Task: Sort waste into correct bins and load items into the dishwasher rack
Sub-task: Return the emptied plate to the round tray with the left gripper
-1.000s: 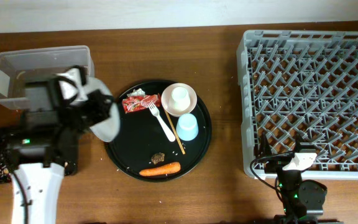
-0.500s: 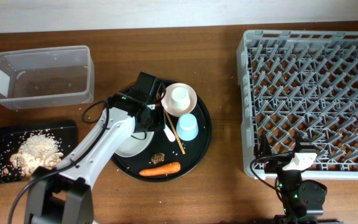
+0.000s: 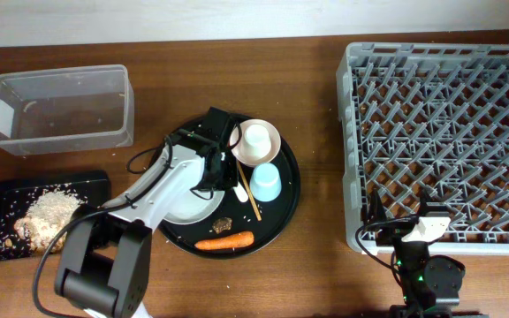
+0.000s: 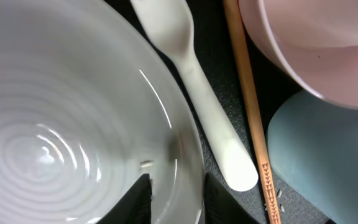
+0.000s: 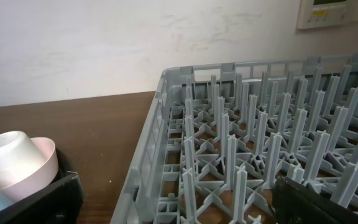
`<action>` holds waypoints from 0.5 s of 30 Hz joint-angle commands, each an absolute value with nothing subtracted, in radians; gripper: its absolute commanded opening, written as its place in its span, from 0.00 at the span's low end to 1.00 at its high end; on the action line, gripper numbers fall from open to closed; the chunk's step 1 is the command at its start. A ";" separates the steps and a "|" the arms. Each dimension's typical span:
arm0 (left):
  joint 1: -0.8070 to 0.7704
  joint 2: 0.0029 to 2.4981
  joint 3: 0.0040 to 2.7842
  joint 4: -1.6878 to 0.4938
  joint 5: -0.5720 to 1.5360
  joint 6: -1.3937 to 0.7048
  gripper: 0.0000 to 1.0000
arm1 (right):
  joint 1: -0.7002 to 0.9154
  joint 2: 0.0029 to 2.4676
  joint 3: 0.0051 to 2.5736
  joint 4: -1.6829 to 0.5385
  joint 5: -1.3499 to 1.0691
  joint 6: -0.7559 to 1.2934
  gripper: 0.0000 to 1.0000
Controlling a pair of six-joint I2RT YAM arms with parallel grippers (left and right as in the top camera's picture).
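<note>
The pale plate (image 3: 182, 205) lies flat on the left half of the round black tray (image 3: 283, 208). My left gripper (image 3: 219, 168) is open, its fingers astride the plate's (image 4: 55, 124) right rim with a small gap at the outer finger (image 4: 219, 202). Right beside it lie the white fork (image 4: 197, 81) and a chopstick (image 4: 247, 93), then the pinkish bowl (image 4: 309, 43) and blue cup (image 4: 328, 162). The cream cup (image 3: 255, 137) stands in the bowl. A carrot (image 3: 224, 239) and a brown scrap (image 3: 225, 223) lie at the tray's front. Rice (image 3: 47, 216) is heaped on the black rectangular tray (image 3: 95, 181). My arm hides the wrapper. My right gripper (image 5: 179, 211) hangs open at the grey rack (image 5: 260, 149).
The clear tub (image 3: 60, 108) stands at the back left, only a few crumbs in it. The big rack (image 3: 444, 141) fills the right side with no dishes in it. My right arm's base (image 3: 422, 278) sits by the table's front edge.
My left arm swung from the bins at the left over to the round tray, bringing the plate with it. The plate now lies flat on the tray and the jaws have loosened.
</note>
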State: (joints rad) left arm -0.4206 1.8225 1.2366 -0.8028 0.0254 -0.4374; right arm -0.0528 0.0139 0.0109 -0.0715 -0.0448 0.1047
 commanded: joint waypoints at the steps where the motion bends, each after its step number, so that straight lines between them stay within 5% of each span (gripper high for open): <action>1: -0.419 1.827 1.250 -0.829 0.011 -0.435 0.27 | -0.058 0.006 0.006 -0.076 -0.041 0.105 0.98; 15: -0.419 1.817 1.474 -1.094 0.011 -0.387 0.31 | -0.058 0.006 0.006 -0.076 -0.041 0.105 0.99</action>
